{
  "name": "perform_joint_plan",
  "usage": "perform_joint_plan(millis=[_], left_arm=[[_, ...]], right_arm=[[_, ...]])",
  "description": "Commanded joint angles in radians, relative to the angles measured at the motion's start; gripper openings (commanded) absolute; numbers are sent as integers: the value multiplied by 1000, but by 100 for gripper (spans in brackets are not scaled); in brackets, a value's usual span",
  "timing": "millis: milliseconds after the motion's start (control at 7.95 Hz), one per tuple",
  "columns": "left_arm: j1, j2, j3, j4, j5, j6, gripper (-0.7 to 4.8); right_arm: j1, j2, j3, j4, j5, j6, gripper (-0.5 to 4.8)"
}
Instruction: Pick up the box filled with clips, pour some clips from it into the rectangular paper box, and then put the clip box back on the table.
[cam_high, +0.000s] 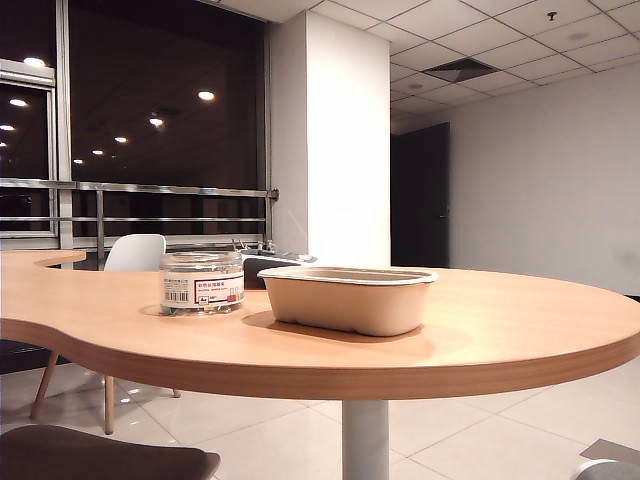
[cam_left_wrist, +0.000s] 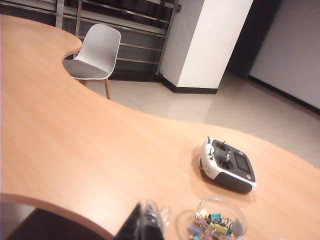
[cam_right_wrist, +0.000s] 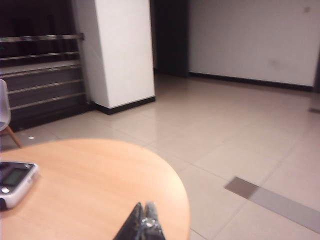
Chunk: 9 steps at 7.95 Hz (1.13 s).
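Jaws together on your left gripper (cam_left_wrist: 145, 220) and right gripper (cam_right_wrist: 144, 222), both above the counter (cam_high: 480, 330). Approaching closed risks toppling the clip box (cam_high: 202, 282).

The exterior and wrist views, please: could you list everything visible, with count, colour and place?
table: one, light wood top, white pedestal, fills the foreground.
clip jar: one, clear with white-and-pink label, on the table left of the tray.
clips: many, multicoloured, inside the jar.
paper tray: one, beige, table centre, standing apart from the jar.
remote controller: one, white and dark grey, on the table beyond the jar.
chair: one, white, behind the table by the railing.
left gripper: one, dark, shut, above the table near the jar.
right gripper: one, dark, shut, above the table edge.
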Motion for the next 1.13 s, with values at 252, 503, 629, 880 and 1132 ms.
perform_joint_plan(millis=[252,503,629,880,1132], left_arm=[[0,637,536,-172,164,-3,37],[-1,818,653,-159,237,19,37],[0,917,677,-152,250,32,39],[-6,1006,677,-150,324,11,46],[-37,1113,691,-111,331,-3,278]], right_arm=[[19,495,314,23,-288,4,-1],[55,572,335,46,-287,4,-1],[86,596,335,61,-279,0,-1],[86,643,336,120,-284,1,-1],[91,684,336,165,-291,1,-1]])
